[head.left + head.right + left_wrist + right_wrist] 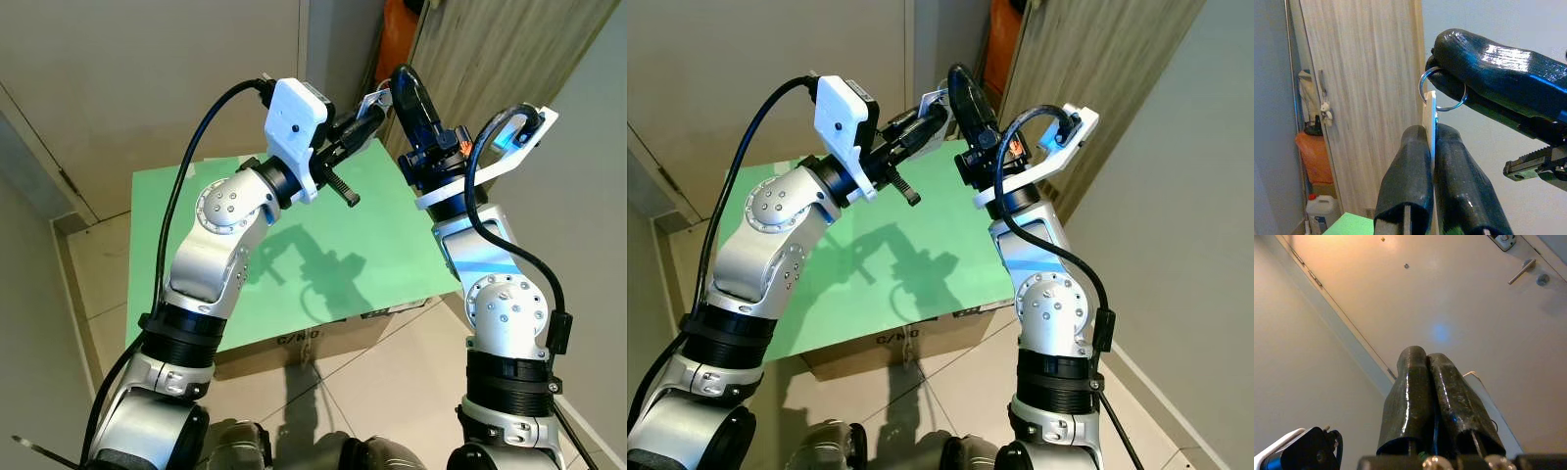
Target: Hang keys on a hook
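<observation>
Nearest the left wrist camera, two black fingers (pixel 1405 181) of the left gripper (pixel 1431 139) clenched flat on a thin pale key tag (pixel 1430 115), held edge-on. Threaded through the tag's top, a silver key ring (pixel 1442 90), the ring's far side caught between the closed fingers of the right gripper (pixel 400 80), so both grippers grasping the same set at once. Seen from the head, both silver arms raised, meeting high above the far right corner of a green board (pixel 392 235) laid over a cardboard box (pixel 323 343) on the tiled floor (pixel 392 382). White camera housing (pixel 294 122) on the left wrist, black cable looping behind. Shadows of both arms cast on the green surface. Beyond the tag, a light wood-grain door (pixel 1366 98) with a small white figure (pixel 1326 110) hanging beside it, an orange bundle (pixel 1312 156) and a white plastic jug (pixel 1322 213) lower down. From the right wrist, glossy fingers (pixel 1410 396) pressed together against a cream door with a lever handle (pixel 1522 271). Keys themselves not made out; hook likewise unclear.
</observation>
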You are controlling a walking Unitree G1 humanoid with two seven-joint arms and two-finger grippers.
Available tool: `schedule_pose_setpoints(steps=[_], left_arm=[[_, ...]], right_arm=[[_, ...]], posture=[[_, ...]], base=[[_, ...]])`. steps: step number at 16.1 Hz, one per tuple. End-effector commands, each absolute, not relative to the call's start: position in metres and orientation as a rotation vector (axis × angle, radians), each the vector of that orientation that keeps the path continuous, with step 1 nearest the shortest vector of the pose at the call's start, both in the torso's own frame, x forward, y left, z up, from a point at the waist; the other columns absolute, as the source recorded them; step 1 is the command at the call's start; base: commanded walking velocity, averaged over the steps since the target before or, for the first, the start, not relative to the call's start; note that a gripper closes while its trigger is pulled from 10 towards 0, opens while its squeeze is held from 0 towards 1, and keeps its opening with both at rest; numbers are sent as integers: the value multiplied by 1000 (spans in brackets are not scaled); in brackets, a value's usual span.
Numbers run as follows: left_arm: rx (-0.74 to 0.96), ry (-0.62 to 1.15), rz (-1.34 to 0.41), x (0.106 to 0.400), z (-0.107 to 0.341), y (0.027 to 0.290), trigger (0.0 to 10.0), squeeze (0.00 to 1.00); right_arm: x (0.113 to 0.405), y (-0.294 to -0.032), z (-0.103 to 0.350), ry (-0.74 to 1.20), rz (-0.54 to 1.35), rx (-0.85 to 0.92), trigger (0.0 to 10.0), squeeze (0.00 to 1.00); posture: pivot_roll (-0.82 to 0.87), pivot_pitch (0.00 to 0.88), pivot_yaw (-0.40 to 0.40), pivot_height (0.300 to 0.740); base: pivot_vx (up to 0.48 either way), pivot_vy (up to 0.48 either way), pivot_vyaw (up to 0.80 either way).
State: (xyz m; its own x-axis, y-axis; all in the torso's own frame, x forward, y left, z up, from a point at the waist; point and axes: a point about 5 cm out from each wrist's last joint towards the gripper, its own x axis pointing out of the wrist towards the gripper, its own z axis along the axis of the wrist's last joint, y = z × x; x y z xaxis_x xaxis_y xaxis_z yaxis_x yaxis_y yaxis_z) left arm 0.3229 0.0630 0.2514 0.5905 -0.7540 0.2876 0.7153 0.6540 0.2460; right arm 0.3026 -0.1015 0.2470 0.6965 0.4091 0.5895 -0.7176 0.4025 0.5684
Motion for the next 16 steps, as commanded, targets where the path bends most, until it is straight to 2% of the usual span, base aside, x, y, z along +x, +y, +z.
schedule_pose_setpoints(steps=[1,3,4,5,9,12,13,14,16], left_arm=[[112,-404,-865,321,256,62,0,0],[114,-406,-862,321,257,63,0,0],[118,-410,-854,320,258,66,0,0],[120,-415,-846,320,259,68,0,0],[82,-483,-823,316,277,73,0,0],[82,-514,-831,312,286,72,0,0],[80,-513,-834,312,286,72,0,0],[85,-511,-837,312,285,70,0,0],[90,-494,-816,314,282,71,0,0]], right_arm=[[300,-101,248,-389,737,881,10000,0],[302,-101,247,-382,718,858,10000,0],[302,-102,248,-399,716,861,10000,906],[302,-102,249,-412,731,870,10000,1000],[306,-109,250,-421,680,844,10000,1000],[300,-106,249,-415,739,860,10000,1000],[297,-103,249,-411,765,855,10000,765],[295,-98,251,-417,774,779,10000,0],[291,-88,259,-453,797,644,10000,0]], posture=[[71,123,-24,740],[73,124,-24,740],[75,122,-26,740],[77,122,-27,740],[84,118,-24,740],[80,118,-16,740],[79,118,-14,740],[79,118,-13,740],[88,121,-8,740]], base=[[0,0,0],[0,0,0],[0,0,0],[0,0,0],[0,0,0],[0,0,0],[0,0,0],[0,0,0],[0,0,0]])
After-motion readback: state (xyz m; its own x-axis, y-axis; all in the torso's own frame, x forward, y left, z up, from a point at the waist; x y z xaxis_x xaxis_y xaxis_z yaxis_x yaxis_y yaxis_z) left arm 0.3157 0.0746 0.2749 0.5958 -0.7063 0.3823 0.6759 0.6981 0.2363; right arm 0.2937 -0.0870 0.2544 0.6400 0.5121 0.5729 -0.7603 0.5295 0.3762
